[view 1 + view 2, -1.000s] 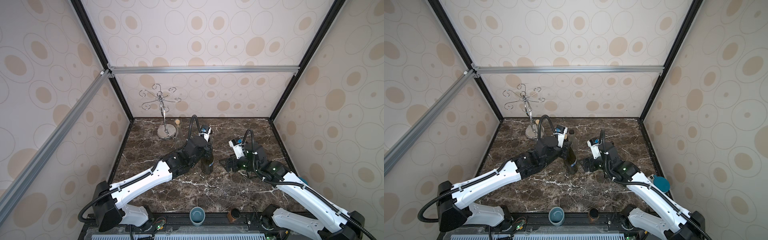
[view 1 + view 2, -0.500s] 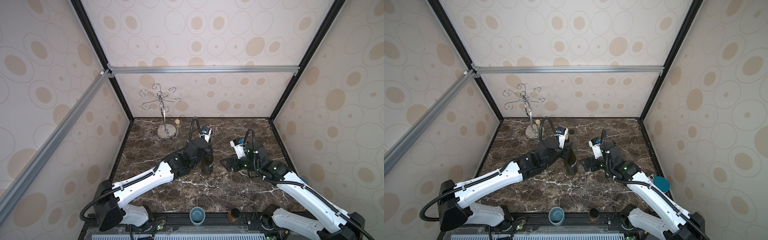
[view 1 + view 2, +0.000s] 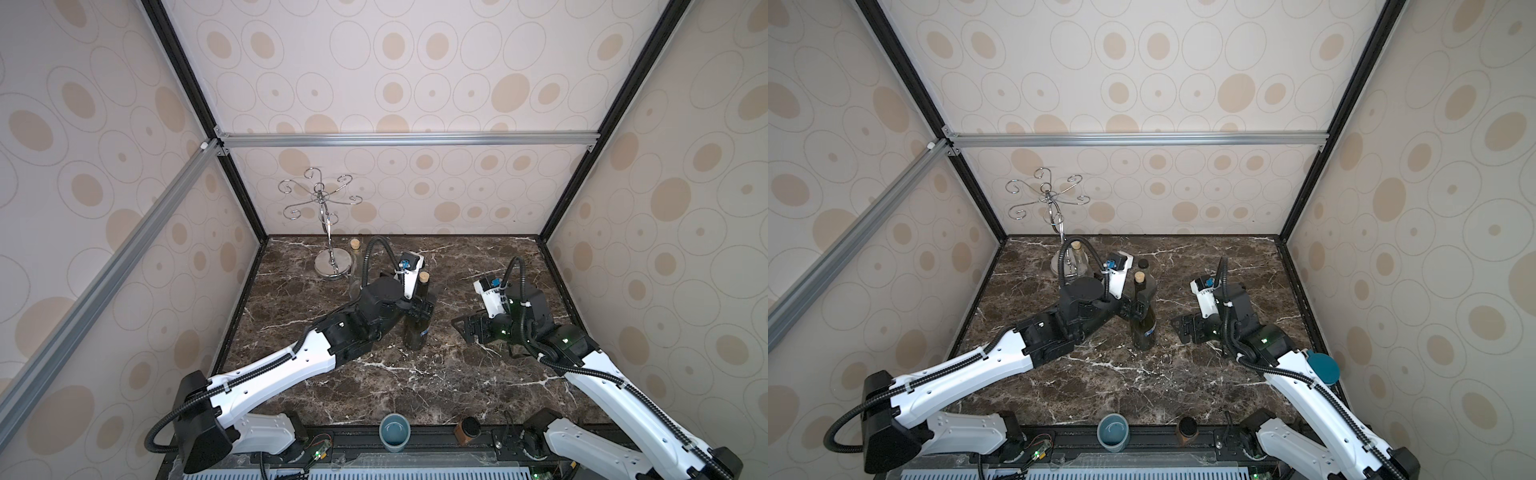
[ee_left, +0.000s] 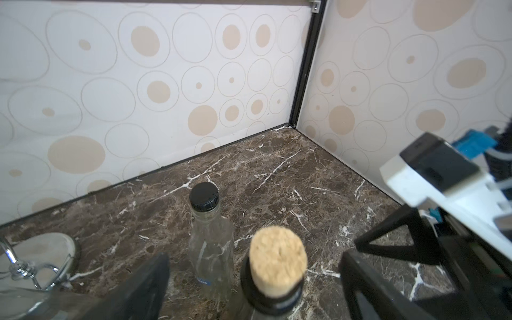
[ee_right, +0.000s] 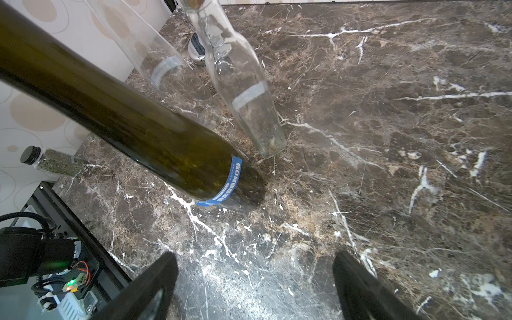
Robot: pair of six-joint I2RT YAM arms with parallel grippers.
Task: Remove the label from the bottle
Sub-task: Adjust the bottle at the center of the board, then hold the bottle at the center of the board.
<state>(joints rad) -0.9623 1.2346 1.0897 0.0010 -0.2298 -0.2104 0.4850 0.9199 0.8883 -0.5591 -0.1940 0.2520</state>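
1. The left hand (image 4: 255,279) stands wide, with one finger on each side of the corked neck and no clamp on it visible. The right hand (image 5: 255,285) is also wide and empty. It sits well above the bench (image 3: 374,395), to the right of the bottle and aimed at it.
2. The bottle (image 3: 417,328) is dark green and stands on its base near the middle of the bench. Its long axis is vertical, with the cork (image 4: 277,260) pointing up and the base down.
3. The label (image 5: 225,182) is a narrow blue band round the lowest part of the body. Its printed face is turned toward the right edge of the bench and the right hand. It looks whole, but whether an end has lifted cannot be told.
4. Progress is judged early. None of the label is off and neither hand grips the bottle. The bottle is yet to be steadied, an end of the band caught, and the band peeled clear.
5. A black-capped clear bottle (image 4: 206,235) stands just behind, toward the rear edge. A wire rack (image 3: 332,266) stands near the rear left corner.
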